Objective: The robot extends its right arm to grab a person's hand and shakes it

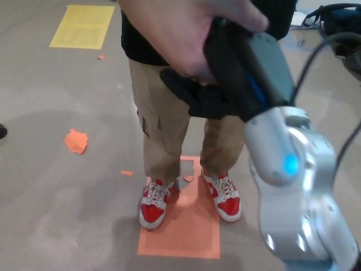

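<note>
A person in a black top, tan trousers and red-and-white shoes stands facing me. The person's hand (180, 28) sits at the top centre, wrapped over my right hand (225, 73). My black right hand is shut on the person's hand, its thumb poking out to the left beneath the palm. The silver right forearm (293, 180) rises from the lower right. A black cable (333, 42) loops off the wrist. My left hand does not show.
The person's shoes (153, 204) stand on an orange floor sheet (183, 226). A yellow sheet (82, 25) lies at the far left, an orange scrap (75, 140) at mid left. A dark bag (338, 20) rests at the top right.
</note>
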Motion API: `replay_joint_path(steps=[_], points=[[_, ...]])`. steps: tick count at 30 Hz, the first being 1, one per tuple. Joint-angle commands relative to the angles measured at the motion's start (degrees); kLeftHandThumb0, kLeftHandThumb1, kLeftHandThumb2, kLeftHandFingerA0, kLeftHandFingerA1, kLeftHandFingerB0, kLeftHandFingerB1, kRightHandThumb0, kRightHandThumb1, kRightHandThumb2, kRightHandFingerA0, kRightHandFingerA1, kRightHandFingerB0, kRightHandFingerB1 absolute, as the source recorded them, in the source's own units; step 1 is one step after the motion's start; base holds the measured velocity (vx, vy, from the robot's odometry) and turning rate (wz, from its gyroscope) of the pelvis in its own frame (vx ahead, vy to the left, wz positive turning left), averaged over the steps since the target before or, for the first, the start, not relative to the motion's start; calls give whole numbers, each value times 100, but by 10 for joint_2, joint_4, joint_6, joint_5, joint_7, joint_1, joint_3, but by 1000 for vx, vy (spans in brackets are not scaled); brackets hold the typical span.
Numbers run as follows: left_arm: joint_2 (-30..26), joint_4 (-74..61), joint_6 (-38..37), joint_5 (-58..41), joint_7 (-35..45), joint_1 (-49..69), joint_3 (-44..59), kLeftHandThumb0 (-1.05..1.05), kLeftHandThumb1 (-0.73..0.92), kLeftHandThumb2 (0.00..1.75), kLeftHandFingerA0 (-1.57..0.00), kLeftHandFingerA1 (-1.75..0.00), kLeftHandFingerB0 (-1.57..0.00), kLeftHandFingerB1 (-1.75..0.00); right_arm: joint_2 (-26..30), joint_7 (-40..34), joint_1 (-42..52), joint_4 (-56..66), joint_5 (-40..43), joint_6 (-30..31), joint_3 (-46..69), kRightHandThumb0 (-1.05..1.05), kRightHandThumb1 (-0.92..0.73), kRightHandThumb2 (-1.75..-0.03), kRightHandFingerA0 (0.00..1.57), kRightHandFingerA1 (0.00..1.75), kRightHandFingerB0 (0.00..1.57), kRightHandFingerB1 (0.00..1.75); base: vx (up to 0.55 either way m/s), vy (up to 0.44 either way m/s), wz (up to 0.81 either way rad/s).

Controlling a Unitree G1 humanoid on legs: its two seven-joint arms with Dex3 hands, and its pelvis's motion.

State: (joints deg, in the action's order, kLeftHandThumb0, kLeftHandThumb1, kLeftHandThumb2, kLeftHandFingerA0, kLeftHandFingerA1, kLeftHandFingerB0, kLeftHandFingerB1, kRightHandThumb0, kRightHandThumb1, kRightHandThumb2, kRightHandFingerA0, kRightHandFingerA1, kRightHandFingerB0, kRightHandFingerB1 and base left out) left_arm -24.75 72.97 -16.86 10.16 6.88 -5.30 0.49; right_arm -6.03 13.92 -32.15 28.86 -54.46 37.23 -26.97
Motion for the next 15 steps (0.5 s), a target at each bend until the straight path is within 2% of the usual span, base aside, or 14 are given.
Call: replay_joint_path(steps=[1, 2, 3, 4, 5, 6, 7, 8, 9, 10, 11, 12, 13, 15], points=[[-9, 4, -8, 0, -3, 10, 1, -56, 71, 103, -34, -52, -21, -45, 7, 18, 12, -2, -9, 5, 2, -42, -71, -85, 89, 114, 25, 42, 0, 0, 0], [-9, 4, -9, -1, -2, 10, 1, -56, 71, 102, -33, -52, -19, -45, 8, 16, 15, -27, 0, 5, 5, -34, -83, -65, 82, 130, 30, 33, 0, 0, 0], [-9, 4, -8, -2, -1, 10, 2, -56, 71, 102, -33, -52, -19, -45, 9, 10, 17, -44, 4, 2, 7, -34, -83, -65, 82, 130, 30, 33, 0, 0, 0], [-8, 3, -5, -8, 3, 10, 8, -56, 85, 65, -36, -34, -29, -32, 9, 8, 14, -74, 11, 2, 10, -34, -83, -65, 80, 128, 30, 33, 0, 0, 0], [-7, 2, -7, -11, 4, 12, 10, -56, 85, 66, -37, -34, -29, -33, 13, 4, 10, -117, 17, -1, 11, -33, -84, -65, 81, 117, 31, 33, 0, 0, 0], [-7, 1, -12, -10, 3, 14, 10, -56, 85, 66, -37, -34, -29, -33, 17, 0, 6, -156, 21, -5, 11, -33, -84, -65, 81, 117, 31, 33, 0, 0, 0], [-6, 1, -13, -10, 4, 15, 10, -56, 86, 65, -36, -34, -28, -32, 16, -8, 3, -196, 31, -10, 15, -33, -85, -65, 82, 104, 32, 33, 0, 0, 0], [-7, 1, -13, -6, 4, 15, 7, -55, 87, 66, -36, -34, -28, -32, 14, -17, 3, -226, 40, -15, 20, -34, -86, -68, 77, 86, 32, 33, 0, 0, 0], [-8, 1, -13, -1, 3, 15, 3, -55, 87, 66, -36, -34, -28, -32, 12, -23, 5, -248, 47, -20, 23, -34, -86, -68, 77, 86, 32, 33, 0, 0, 0], [-8, 0, -11, 4, -2, 13, -1, -57, 87, 66, -38, -34, -27, -32, 12, -28, 2, -297, 62, -33, 29, -32, -85, -65, 60, 46, 32, 33, 0, 0, 0], [-9, -1, -8, 12, -9, 8, -9, -54, 71, 104, -33, -52, -17, -44, 13, -35, -2, -374, 88, -57, 40, -31, -85, -65, 65, 51, 34, 34, 0, 0, 0], [-9, -1, -9, 14, -10, 6, -11, -54, 71, 104, -33, -52, -17, -44, 13, -39, -2, -390, 96, -67, 45, -31, -85, -65, 65, 51, 34, 34, 0, 0, 0], [-8, -1, -9, 10, -6, 4, -8, -54, 87, 66, -37, -34, -31, -33, 13, -51, -2, -416, 106, -87, 50, -29, -84, -65, 56, 45, 37, 36, 0, 0, 0], [-8, -1, -5, 7, -5, 1, -7, -56, 87, 66, -36, -33, -28, -32, 10, -70, -2, -482, 123, -124, 56, -28, -85, -65, 47, 44, 41, 39, 0, 0, 0]])
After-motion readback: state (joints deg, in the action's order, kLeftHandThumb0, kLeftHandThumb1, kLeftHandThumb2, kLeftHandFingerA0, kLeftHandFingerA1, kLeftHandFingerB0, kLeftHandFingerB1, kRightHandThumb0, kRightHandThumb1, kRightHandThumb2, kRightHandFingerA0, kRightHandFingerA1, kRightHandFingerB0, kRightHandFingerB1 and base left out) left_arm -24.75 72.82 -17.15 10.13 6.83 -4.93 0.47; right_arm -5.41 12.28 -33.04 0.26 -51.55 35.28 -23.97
